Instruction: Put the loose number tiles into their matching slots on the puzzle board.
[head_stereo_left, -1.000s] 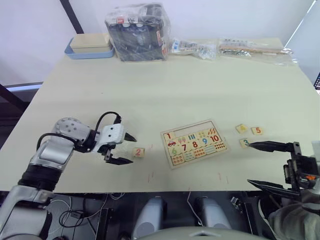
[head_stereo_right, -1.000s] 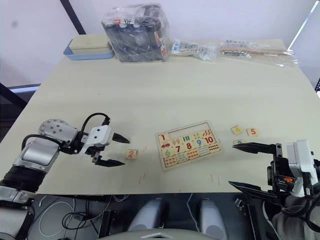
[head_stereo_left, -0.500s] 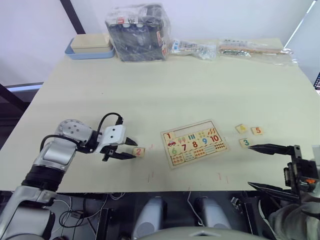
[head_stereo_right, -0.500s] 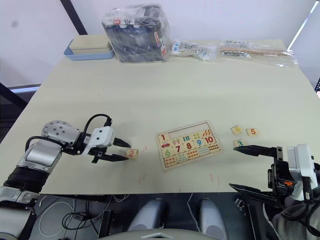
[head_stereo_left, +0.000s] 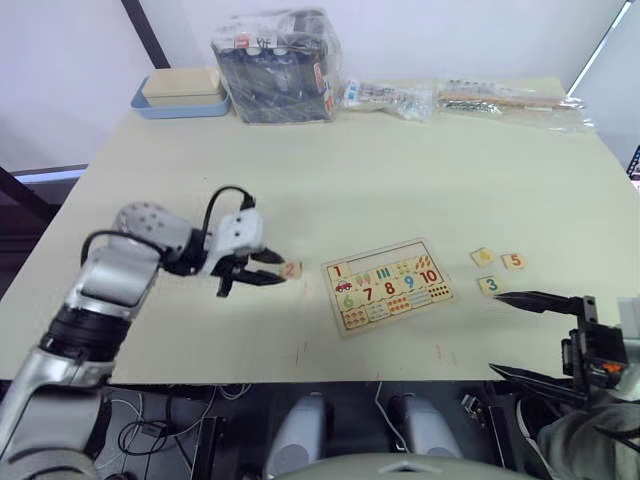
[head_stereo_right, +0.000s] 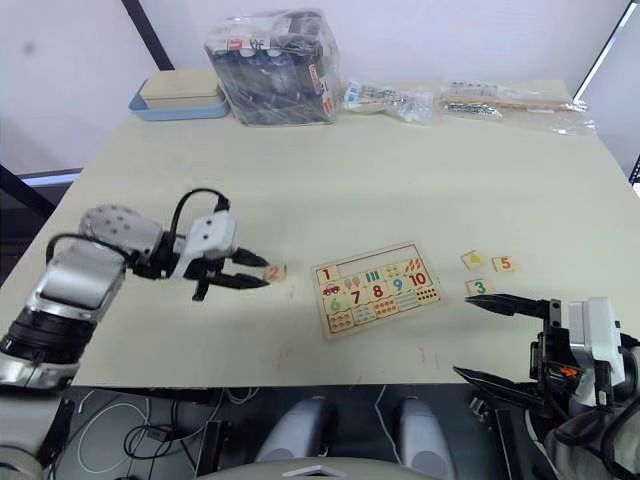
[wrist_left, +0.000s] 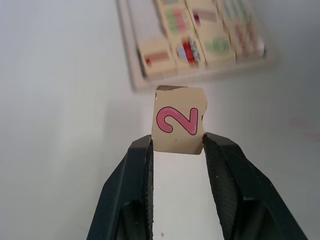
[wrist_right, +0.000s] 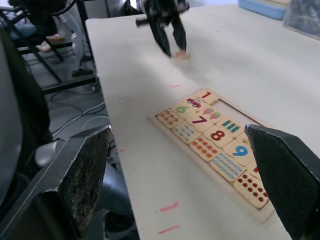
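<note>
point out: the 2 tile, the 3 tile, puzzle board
2 tile (wrist_left: 178, 120): left wrist view, on the printed digit.
3 tile (head_stereo_left: 489, 285): left eye view, tile face.
puzzle board (head_stereo_left: 392, 248): left eye view, bare top-row recess.

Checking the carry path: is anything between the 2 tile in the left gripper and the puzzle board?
Nothing visible. The left gripper holds the 2 tile just left of the puzzle board, with only bare table between them.
</note>
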